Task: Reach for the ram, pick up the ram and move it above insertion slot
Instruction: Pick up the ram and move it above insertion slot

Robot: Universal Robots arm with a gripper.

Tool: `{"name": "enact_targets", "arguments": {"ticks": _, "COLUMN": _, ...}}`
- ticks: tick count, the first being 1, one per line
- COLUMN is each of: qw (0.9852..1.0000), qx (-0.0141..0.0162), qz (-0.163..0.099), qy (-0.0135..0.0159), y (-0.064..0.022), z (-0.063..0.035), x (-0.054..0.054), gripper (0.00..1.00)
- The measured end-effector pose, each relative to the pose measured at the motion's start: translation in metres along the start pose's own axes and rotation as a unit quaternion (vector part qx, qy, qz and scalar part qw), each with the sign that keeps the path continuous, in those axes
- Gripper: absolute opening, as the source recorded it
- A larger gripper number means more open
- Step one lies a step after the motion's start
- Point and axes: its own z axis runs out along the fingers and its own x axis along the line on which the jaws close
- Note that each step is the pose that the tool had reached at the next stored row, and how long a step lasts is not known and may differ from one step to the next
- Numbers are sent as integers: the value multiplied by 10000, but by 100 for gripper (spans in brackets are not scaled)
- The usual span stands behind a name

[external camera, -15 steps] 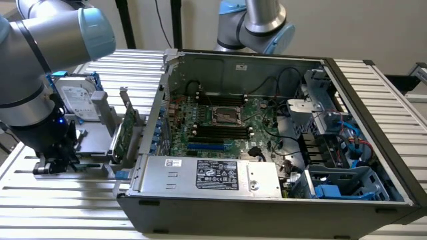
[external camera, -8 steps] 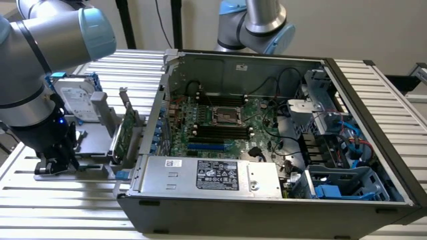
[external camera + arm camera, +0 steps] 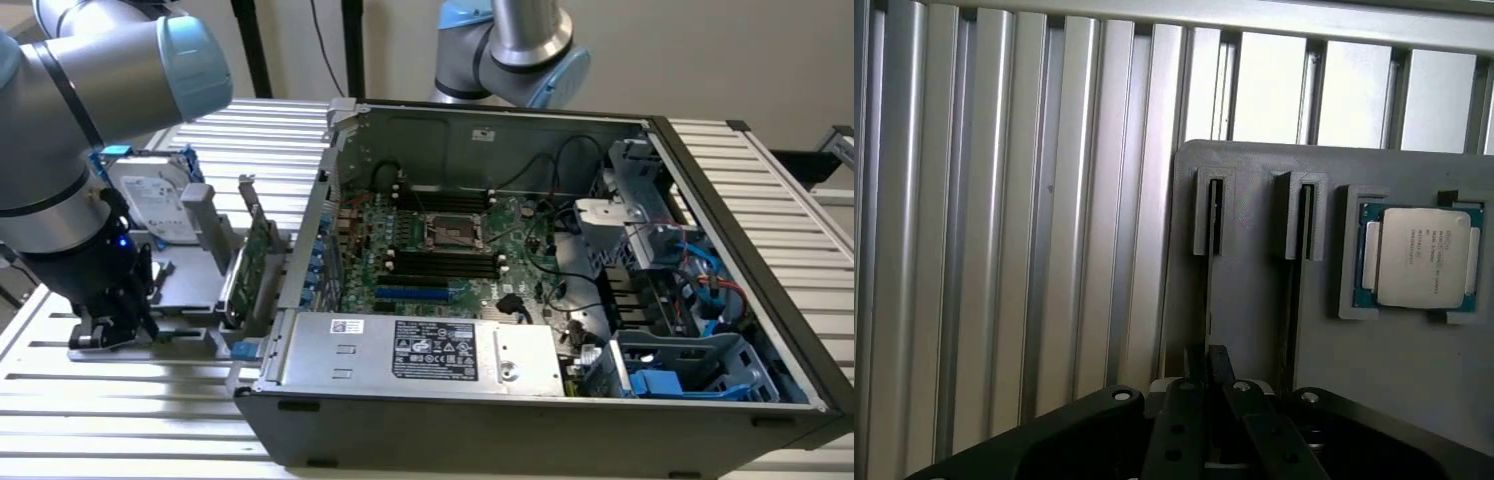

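Ram (image 3: 1210,270) edge-on between tips of closed pincer (image 3: 1208,360)

Silver-grey tubular arm (image 3: 54,190), pale blue joint caps (image 3: 200,50), black gripper (image 3: 1206,365) with round screw heads (image 3: 1120,396), possibly a small blue light (image 3: 124,240)

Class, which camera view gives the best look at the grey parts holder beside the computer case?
The wrist view: the grey holder faces the camera, its two slots and seated processor plain. The exterior view shows the grey holder partly behind the arm.
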Motion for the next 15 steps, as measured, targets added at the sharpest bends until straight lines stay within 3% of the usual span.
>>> {"name": "enact_targets", "arguments": {"ticks": 15, "qw": 10000, "qx": -11, "qz": 75, "qy": -3, "y": -9, "z": -40, "x": 0, "gripper": 13}}
